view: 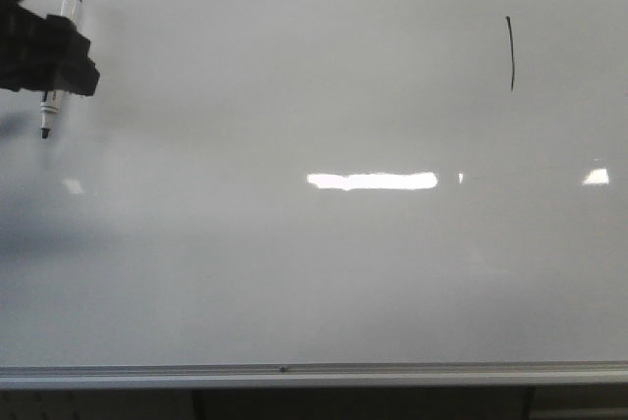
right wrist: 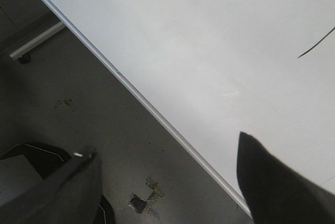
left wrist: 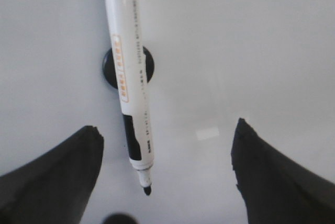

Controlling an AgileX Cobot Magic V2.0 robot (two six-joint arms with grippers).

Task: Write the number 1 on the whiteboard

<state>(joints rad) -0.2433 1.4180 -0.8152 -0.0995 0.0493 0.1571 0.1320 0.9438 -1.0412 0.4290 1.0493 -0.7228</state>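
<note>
The whiteboard (view: 314,263) fills the front view, and the number 1 (view: 510,52) is a thin black stroke at its upper right; part of that stroke (right wrist: 316,43) also shows in the right wrist view. A white marker (left wrist: 125,67) with its black tip uncovered lies on the board at the far left. My left gripper (left wrist: 166,127) is open around it, both fingers clear of the barrel. From the front the left gripper (view: 61,65) hides the marker's (view: 47,111) middle. My right gripper (right wrist: 167,144) is open and empty, straddling the board's edge, out of the front view.
A grey metal rail (view: 294,373) runs along the board's near edge, and it shows again as the rail (right wrist: 157,114) with dark floor (right wrist: 104,103) beyond it. A round black disc (left wrist: 148,67) sits under the marker's barrel. Ceiling lights glare on the board (view: 373,181).
</note>
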